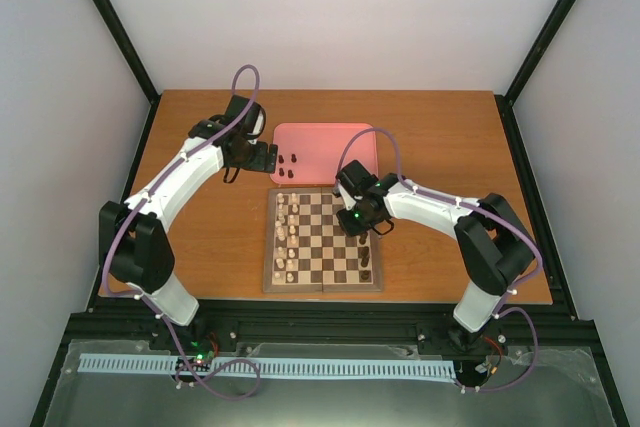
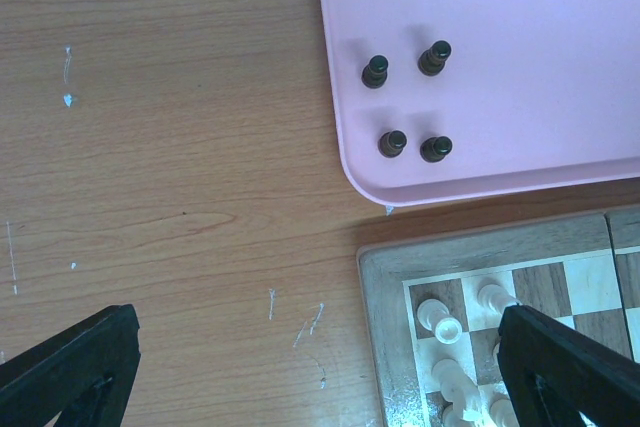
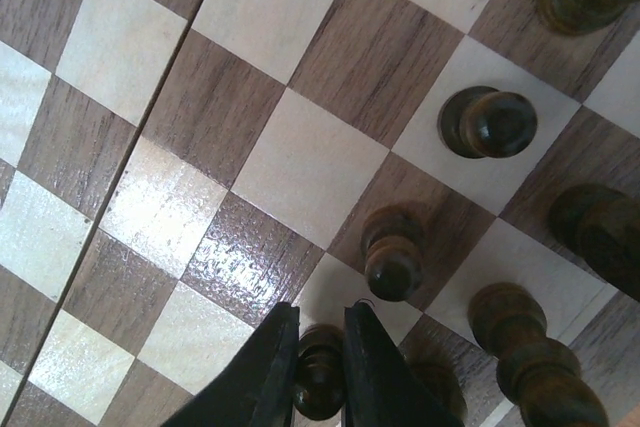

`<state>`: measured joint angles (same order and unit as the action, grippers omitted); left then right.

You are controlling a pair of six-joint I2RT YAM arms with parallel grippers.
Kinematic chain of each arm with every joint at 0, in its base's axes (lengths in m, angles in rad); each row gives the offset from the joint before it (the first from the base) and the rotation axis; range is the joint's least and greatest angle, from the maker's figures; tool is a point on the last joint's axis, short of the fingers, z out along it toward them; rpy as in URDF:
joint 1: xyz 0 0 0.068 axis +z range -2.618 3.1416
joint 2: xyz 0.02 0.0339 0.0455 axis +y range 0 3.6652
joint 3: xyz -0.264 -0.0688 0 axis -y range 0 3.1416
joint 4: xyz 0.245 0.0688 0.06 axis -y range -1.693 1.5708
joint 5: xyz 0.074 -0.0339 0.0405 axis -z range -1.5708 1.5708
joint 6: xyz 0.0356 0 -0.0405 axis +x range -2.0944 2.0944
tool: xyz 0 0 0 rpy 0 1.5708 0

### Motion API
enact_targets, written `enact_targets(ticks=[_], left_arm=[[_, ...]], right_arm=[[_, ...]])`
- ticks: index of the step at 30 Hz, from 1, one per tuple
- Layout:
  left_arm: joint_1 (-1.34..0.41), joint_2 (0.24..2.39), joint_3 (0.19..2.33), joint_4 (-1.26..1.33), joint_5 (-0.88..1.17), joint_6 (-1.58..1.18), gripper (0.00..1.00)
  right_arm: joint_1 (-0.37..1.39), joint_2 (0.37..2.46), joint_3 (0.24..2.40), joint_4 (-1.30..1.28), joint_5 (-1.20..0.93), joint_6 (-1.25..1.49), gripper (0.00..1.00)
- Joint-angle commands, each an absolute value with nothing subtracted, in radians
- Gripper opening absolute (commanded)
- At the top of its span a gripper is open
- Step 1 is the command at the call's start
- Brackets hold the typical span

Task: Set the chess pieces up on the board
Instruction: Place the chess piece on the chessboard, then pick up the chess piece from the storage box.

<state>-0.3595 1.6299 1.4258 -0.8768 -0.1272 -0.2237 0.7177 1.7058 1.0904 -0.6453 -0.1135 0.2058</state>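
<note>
The board lies in the middle of the table, with cream-white pieces along its left side and dark chess pieces along its right. My right gripper is down on the board, shut on a dark chess piece that stands on a light square. Other dark pieces stand close by. Several dark pieces stand on the pink tray. My left gripper hangs open over bare table by the board's corner, holding nothing.
The pink tray lies just beyond the board's far edge. White pieces crowd the board corner near my left gripper's right finger. Wooden tabletop spreads to the left of the tray and board.
</note>
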Motion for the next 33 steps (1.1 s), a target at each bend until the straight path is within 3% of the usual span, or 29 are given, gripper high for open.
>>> enact_targets(ticks=[1, 15, 24, 25, 26, 27, 33], left_arm=[[-0.367, 1.634, 1.452, -0.876, -0.135, -0.223, 1.0], [-0.367, 1.636, 1.458, -0.877, -0.135, -0.224, 1.0], [-0.367, 1.634, 1.459, -0.882, -0.133, -0.227, 1.0], [-0.367, 1.634, 1.46, -0.882, -0.133, -0.228, 1.0], [-0.367, 1.633, 1.46, -0.884, -0.132, -0.23, 1.0], [-0.367, 1.632, 1.46, -0.885, -0.13, -0.229, 1.0], [-0.367, 1.628, 1.469, -0.887, -0.128, -0.23, 1.0]], right_arm=[[0.725, 1.718, 1.11, -0.635, -0.12, 0.192, 0.14], [0.726, 1.699, 1.137, -0.667, -0.109, 0.177, 0.2], [0.726, 1.632, 1.229, -0.771, -0.093, 0.176, 0.31], [0.726, 1.623, 1.243, -0.786, -0.083, 0.18, 0.46], [0.726, 1.611, 1.258, -0.797, -0.071, 0.182, 0.9], [0.726, 1.602, 1.274, -0.806, -0.05, 0.186, 0.99], [0.716, 1.595, 1.382, -0.838, 0.039, 0.187, 1.0]])
